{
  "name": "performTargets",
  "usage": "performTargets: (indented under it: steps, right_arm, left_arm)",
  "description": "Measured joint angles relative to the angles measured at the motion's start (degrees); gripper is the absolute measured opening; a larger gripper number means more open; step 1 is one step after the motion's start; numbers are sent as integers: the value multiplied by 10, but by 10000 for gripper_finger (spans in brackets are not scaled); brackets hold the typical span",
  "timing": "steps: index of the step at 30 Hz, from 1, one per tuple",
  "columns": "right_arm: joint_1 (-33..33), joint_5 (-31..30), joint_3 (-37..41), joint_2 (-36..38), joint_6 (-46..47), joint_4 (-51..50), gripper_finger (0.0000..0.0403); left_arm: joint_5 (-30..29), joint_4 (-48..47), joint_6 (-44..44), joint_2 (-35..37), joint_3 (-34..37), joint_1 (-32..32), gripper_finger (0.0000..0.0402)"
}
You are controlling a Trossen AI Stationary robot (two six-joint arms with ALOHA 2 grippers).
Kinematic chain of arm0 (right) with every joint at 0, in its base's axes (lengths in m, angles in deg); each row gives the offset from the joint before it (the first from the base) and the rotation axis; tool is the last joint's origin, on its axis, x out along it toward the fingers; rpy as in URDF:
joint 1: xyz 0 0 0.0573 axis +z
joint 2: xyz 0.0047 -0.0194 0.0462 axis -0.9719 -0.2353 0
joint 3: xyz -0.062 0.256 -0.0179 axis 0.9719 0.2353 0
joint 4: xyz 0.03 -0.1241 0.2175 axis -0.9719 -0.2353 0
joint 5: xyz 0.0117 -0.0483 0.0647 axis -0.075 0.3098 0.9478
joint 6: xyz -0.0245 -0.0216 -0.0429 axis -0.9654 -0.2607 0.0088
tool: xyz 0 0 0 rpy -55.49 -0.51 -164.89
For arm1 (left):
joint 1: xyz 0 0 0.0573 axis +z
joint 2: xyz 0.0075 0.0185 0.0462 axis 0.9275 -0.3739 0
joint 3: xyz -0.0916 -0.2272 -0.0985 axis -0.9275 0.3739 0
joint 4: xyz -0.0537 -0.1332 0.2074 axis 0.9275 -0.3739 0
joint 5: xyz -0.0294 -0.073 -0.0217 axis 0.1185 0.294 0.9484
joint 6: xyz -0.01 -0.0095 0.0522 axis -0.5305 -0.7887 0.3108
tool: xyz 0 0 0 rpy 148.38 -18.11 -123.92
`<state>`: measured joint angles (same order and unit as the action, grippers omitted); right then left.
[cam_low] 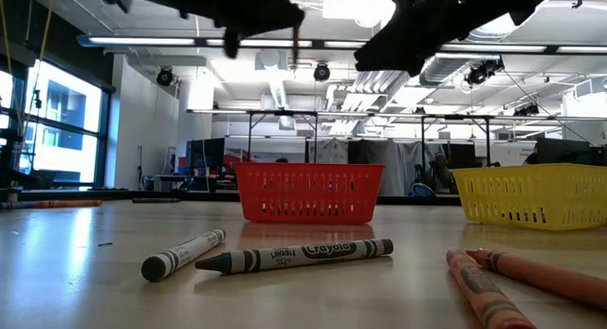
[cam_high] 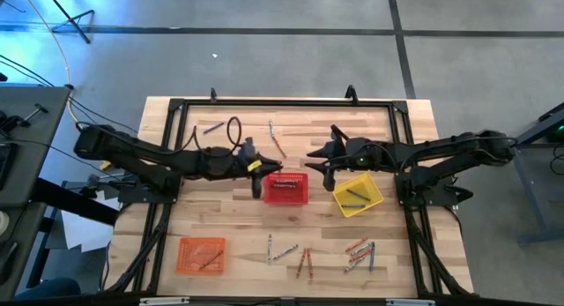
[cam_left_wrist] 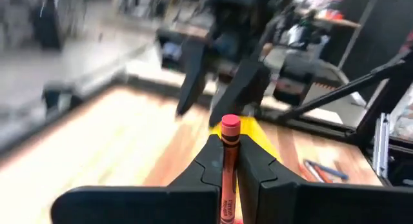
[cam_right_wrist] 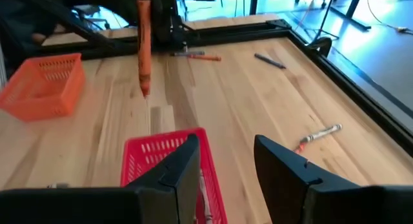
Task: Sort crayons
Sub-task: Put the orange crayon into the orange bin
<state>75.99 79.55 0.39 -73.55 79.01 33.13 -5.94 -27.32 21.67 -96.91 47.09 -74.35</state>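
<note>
My left gripper (cam_left_wrist: pixel 227 161) is clamped on a red crayon (cam_left_wrist: pixel 228 161), its long axis hanging roughly plumb, tip down, well above the red basket (cam_high: pixel 286 189). I judge it must be carried away to the orange basket. Past the red basket, my right gripper (cam_right_wrist: pixel 222 166) stands released, holding nothing.

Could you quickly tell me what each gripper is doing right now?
Left gripper: shut on a thin red-orange wax crayon, above the red mesh basket.
Right gripper: open, empty.
</note>
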Motion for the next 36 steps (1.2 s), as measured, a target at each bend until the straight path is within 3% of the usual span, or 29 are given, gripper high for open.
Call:
performTargets:
  steps: [7,15,18,26,36]
  right_arm:
    - [-9,0,0,0,-8,-8,140]
    - [-11,0,0,0,19,-8,140]
    - [-11,0,0,0,29,-8,140]
    - [-11,0,1,0,32,-30,140]
    - [-11,0,1,0,29,-50,140]
  left_arm:
    - [-38,-248,-267,102,0,-74,1]
    - [-42,-575,-681,136,0,-240,1]
    - [-37,-597,-804,128,0,-312,1]
    - [-42,-564,-981,82,0,-453,1]
    - [-23,-527,-1092,17,0,-505,4]
